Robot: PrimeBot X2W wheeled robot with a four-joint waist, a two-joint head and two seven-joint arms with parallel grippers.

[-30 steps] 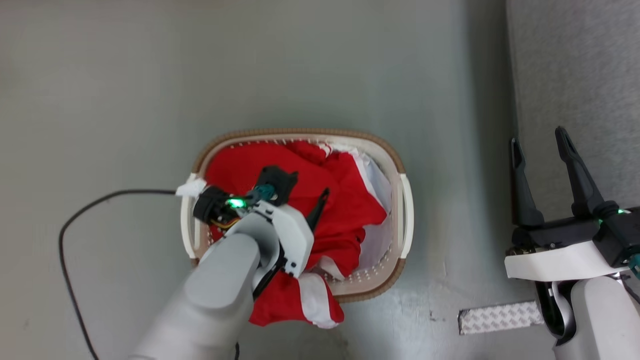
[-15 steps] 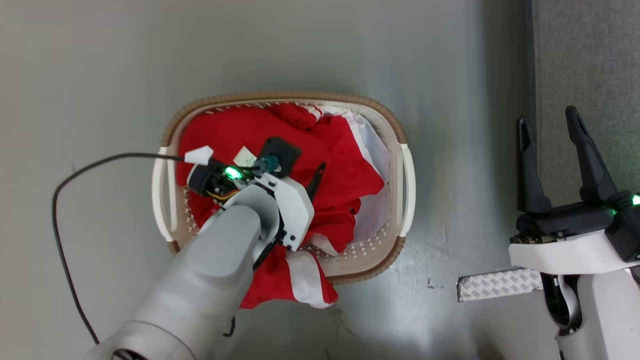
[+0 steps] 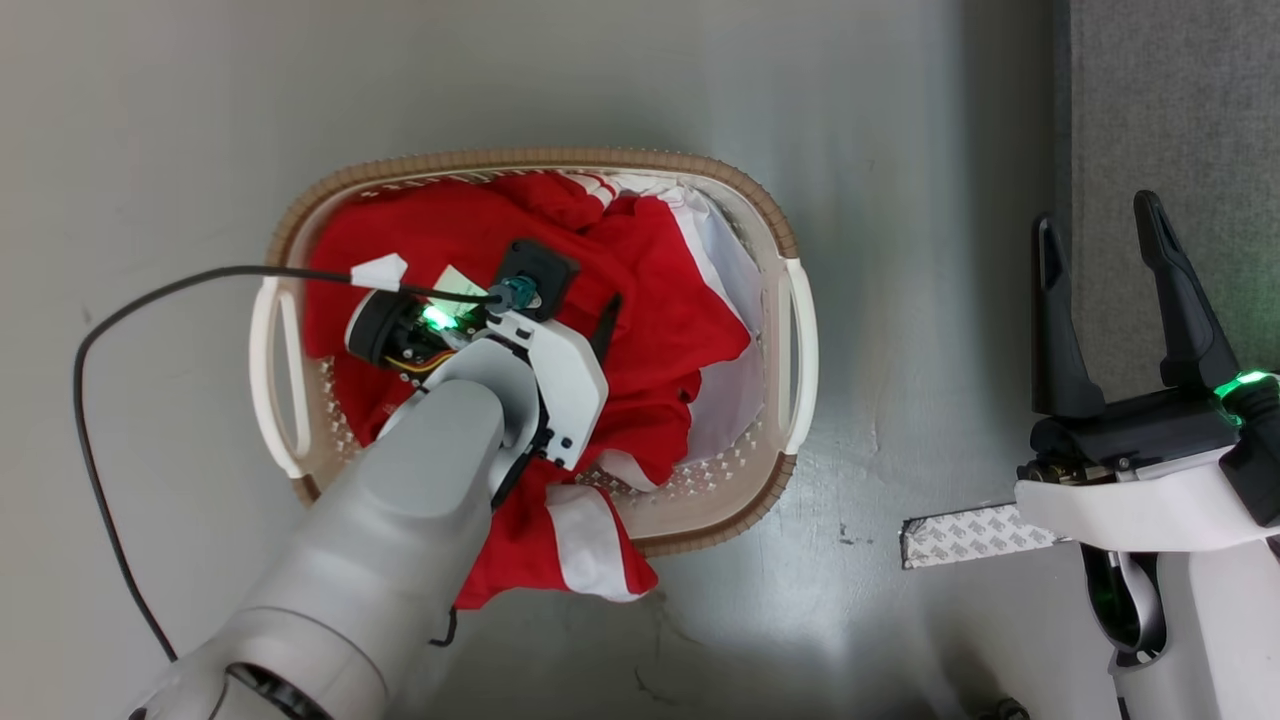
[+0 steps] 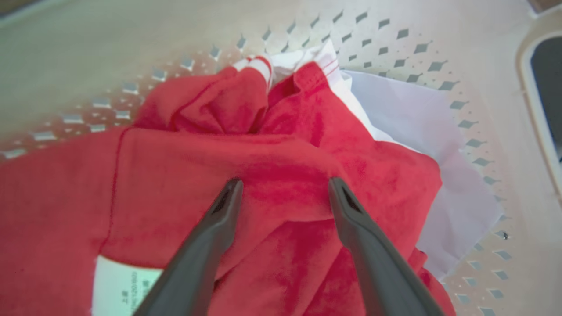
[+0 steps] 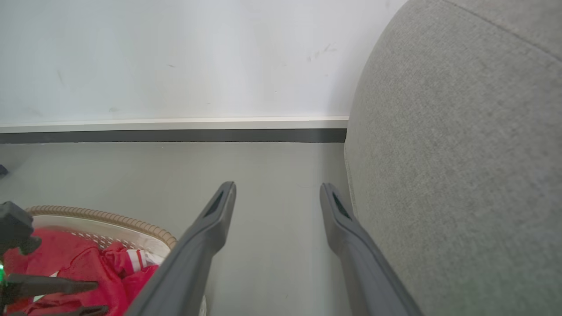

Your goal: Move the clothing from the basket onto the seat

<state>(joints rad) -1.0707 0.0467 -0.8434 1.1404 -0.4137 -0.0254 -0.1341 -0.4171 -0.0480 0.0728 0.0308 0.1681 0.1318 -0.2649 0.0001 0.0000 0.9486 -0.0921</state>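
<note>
Nearest the robot, the left gripper [image 4: 285,182] reaches down into the basket [image 3: 520,160] with its two dark fingers spread wide. Their tips sit at the surface of the red clothing [image 3: 640,290] with a low ridge of cloth between them; nothing is clasped, and whether the tips press the fabric cannot be told. By the left finger lies one small white label [image 4: 123,285] with tiny black print. The right gripper [image 3: 1097,215] hangs off to the robot's right, equally wide apart and empty, over the grey floor [image 3: 200,100] just beside the edge of the seat [image 5: 461,153], touching neither. On the floor near it lies one patterned strip of tape [image 3: 970,535]. The clothing is heaped in the one oval basket, filling most of it. One red fold with a white panel [image 3: 585,540] spills over the near rim and hangs outside. The red heap cannot be told apart into separate garments; striped trim shows at its far end. Under it on the right side lies one pale flat sheet [image 4: 417,123] against the perforated wall. The basket has two side handles, one at each end of its brown rim. One black cable [image 3: 150,300] loops across the floor to the left arm's wrist. Farther off, the one grey woven seat rises at the right, well apart from the basket, and beyond the floor stands a pale wall [image 5: 175,57] with a dark baseboard.
</note>
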